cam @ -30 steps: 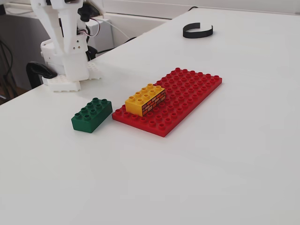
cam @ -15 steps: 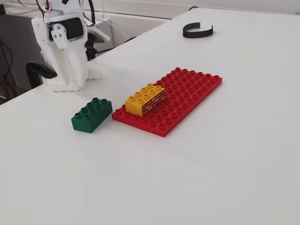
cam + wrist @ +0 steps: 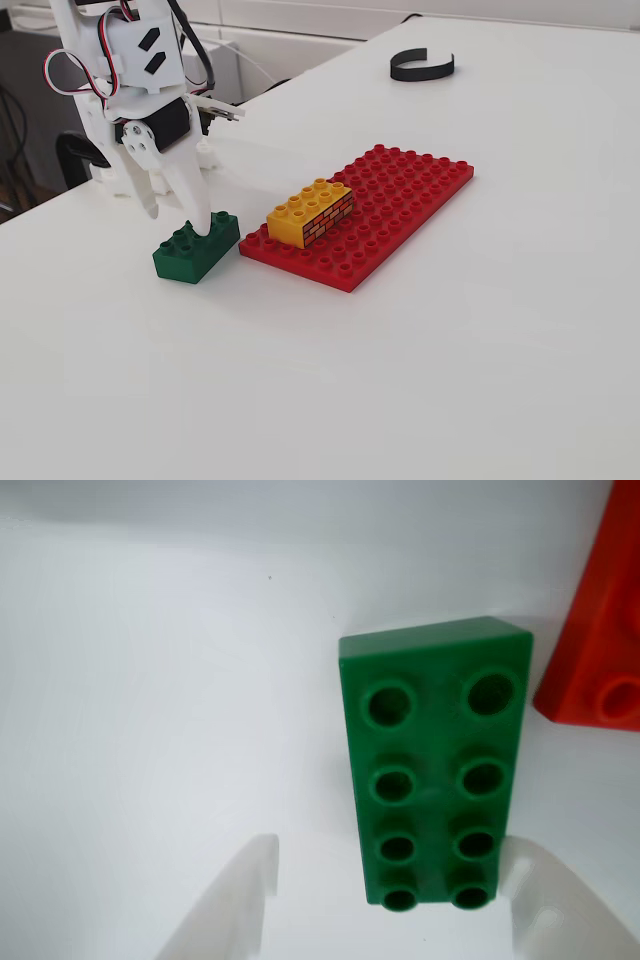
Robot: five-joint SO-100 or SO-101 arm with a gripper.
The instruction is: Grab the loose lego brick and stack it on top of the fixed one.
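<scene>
Gripper point(image 3: 392, 880) is seen spread wide, jaws astride the loose lego brick point(image 3: 436, 765) but not yet clamped; in wrist view one finger point(image 3: 225, 910) sits well clear at 8 o'clock, the other finger point(image 3: 560, 900) just beside the brick's edge at 4 o'clock. In fixed view the green brick point(image 3: 195, 250) lies flat on the table point(image 3: 480, 380), just beside the red baseplate point(image 3: 400, 200) at its 9 o'clock end, w/ the fixed one point(image 3: 310, 213) studded onto the plate near that same end. Risks, judged: brick is off-centre between jaws, so closing may shove or twist it before grip is made; brick could be knocked against baseplate edge; a skewed grip would misalign studs at stacking. Surface is smooth glossy white, low friction likely, so sliding is expected. A black curved strap point(image 3: 422, 66) lies at approx 1 o'clock, far side of table; cabling and furniture are seen behind arm.
</scene>
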